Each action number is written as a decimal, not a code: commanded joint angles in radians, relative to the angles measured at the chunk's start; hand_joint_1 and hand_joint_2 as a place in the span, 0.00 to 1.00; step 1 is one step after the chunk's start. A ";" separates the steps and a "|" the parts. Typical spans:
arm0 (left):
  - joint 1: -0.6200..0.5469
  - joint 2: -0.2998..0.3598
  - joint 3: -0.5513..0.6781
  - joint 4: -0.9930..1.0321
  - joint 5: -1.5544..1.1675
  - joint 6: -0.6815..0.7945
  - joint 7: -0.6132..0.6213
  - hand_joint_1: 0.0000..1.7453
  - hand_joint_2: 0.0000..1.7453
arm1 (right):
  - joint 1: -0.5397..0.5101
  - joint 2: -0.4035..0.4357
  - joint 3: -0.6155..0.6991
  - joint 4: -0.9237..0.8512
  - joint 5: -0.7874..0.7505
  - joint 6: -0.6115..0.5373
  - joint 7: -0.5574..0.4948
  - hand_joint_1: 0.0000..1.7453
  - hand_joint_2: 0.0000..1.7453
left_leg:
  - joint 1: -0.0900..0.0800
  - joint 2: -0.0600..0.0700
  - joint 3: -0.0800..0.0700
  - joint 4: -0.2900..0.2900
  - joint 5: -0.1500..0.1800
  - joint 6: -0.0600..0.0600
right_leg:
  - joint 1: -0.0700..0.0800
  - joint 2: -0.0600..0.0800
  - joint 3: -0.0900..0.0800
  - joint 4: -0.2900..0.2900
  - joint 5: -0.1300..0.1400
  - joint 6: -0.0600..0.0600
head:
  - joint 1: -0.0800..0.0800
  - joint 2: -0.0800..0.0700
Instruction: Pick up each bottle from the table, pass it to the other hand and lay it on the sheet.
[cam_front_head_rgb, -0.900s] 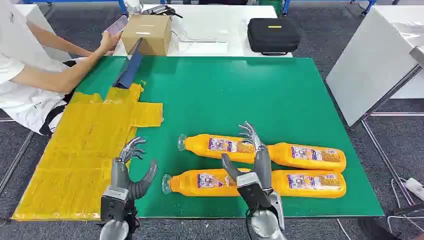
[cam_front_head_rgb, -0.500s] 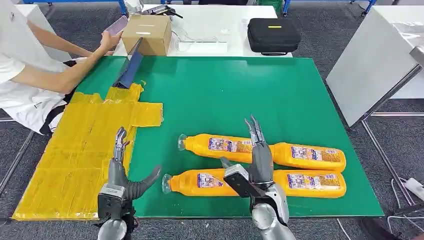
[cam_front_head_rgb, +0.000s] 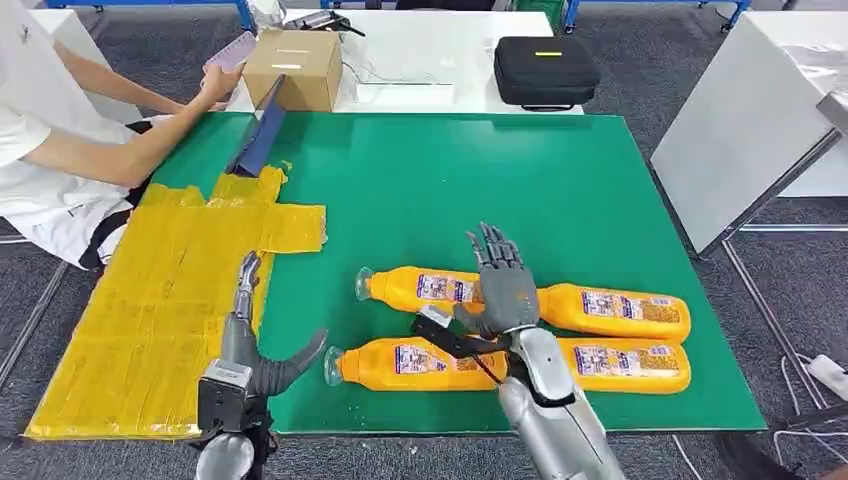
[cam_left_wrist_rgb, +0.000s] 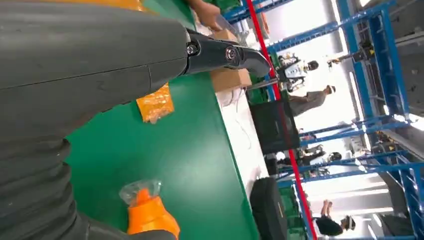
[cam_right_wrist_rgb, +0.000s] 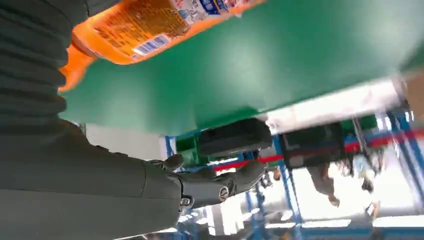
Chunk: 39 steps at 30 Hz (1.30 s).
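Four orange bottles lie on their sides on the green worktop (cam_front_head_rgb: 560, 170), in two rows of two, caps pointing toward the yellow sheet (cam_front_head_rgb: 170, 300) spread over the worktop's left part. The two bottles nearer the sheet are just apart from each other. The right robot hand (cam_front_head_rgb: 497, 285) is open, its fingers spread and holding nothing, palm down over the place where the two far bottles meet; whether it touches them cannot be told. The left robot hand (cam_front_head_rgb: 250, 345) is open too, fingers stretched forward over the edge of the sheet and thumb angled toward the near left bottle's cap, close to it but apart. At the far left a person (cam_front_head_rgb: 60, 150) in a white shirt reaches toward a cardboard box (cam_front_head_rgb: 292, 68) on a white table, where a black case (cam_front_head_rgb: 545, 70) also rests.
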 joint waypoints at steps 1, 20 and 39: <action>-0.082 -0.005 -0.010 0.114 -0.003 -0.019 0.007 0.00 1.00 | -0.260 0.005 0.119 0.420 0.030 0.105 0.003 0.00 1.00 | 0.002 -0.001 0.004 0.001 -0.002 -0.003 | 0.001 0.002 0.004 0.000 -0.001 -0.002 | 0.000 0.000; -0.104 -0.007 -0.020 0.153 0.011 -0.026 0.005 0.00 1.00 | -0.325 0.047 0.172 0.547 0.012 0.177 -0.046 0.00 1.00 | 0.001 -0.002 0.003 0.001 -0.001 -0.004 | 0.001 0.001 0.002 0.001 0.000 -0.003 | 0.000 0.000; -0.131 -0.011 -0.057 0.196 0.017 -0.049 0.015 0.00 1.00 | -0.408 0.041 0.159 0.685 0.053 0.239 0.181 0.92 1.00 | 0.001 -0.003 0.002 0.001 0.000 -0.003 | 0.000 0.000 0.002 0.001 0.001 -0.002 | 0.000 0.000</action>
